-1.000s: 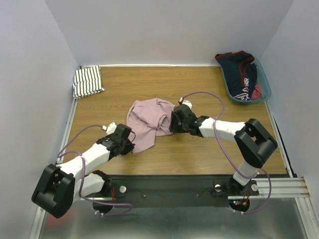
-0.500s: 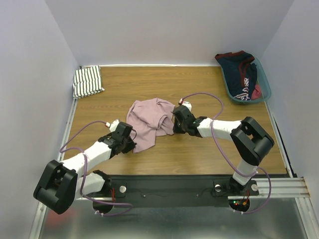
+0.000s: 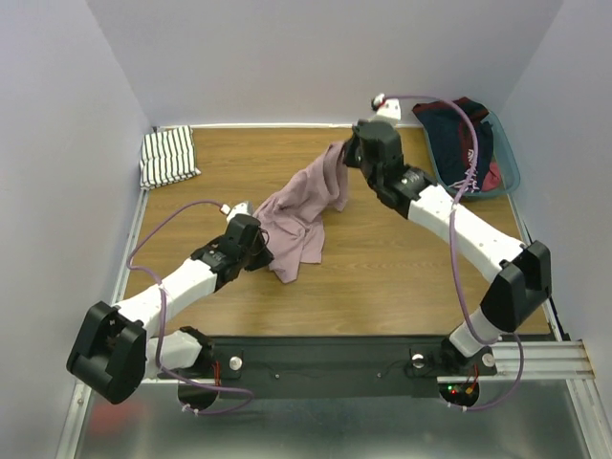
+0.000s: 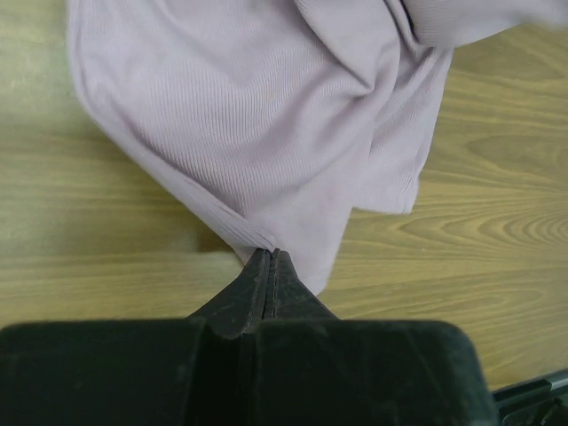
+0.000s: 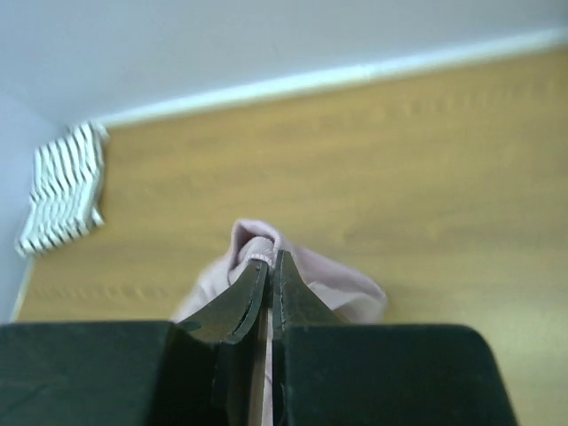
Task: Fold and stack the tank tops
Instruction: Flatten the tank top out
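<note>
Striped tank top (image 3: 169, 158): lying folded, well apart from the pink tank top (image 3: 304, 210), off to its far left.
Left gripper (image 3: 256, 251): pinching the pink top's lower left hem, jaws pressed together on a thin fold of edge.
Pink tank top: hanging bunched between the two grips, its right end up in the air, its lower part trailing on the table (image 3: 402, 277).
Right gripper (image 3: 349, 153): clamping the pink top's upper right edge, high above it.
Step, I'd say: opening the cloth out for folding.
Doing it well: drawing both grips apart evenly, lowering together, sparing that thin left pinch any tugging.
Basket (image 3: 512, 170): sitting right of the pink top, holding dark clothing (image 3: 464, 134).
</note>
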